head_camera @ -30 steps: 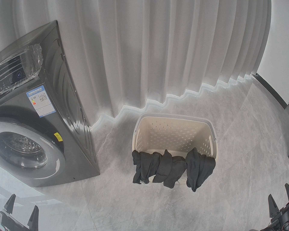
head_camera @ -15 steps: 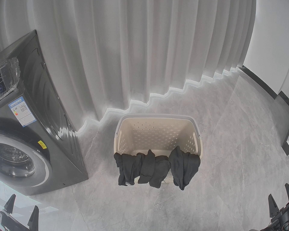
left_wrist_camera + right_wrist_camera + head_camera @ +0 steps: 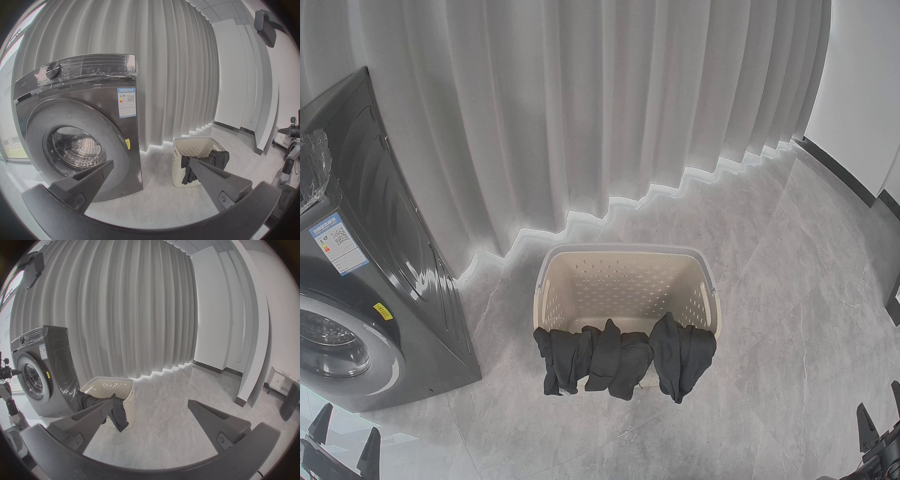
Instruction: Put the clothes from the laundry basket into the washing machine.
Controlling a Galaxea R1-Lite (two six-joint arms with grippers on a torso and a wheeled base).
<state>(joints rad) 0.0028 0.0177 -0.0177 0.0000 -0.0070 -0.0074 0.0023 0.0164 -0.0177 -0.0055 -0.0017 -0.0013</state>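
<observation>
Left end effector (image 3: 150, 165) and right end effector (image 3: 149, 405): both released, holding nothing.
You have black clothes (image 3: 622, 359) draped over the laundry basket's (image 3: 625, 250) near rim; the basket stands on the floor (image 3: 800, 312) before the curtain (image 3: 612, 94); the washing machine (image 3: 394, 281) sits to your left, apart.

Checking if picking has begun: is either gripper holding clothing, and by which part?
Nothing is held. The left gripper and right gripper are open and empty; the dark clothes hang over the rim of the laundry basket.
</observation>
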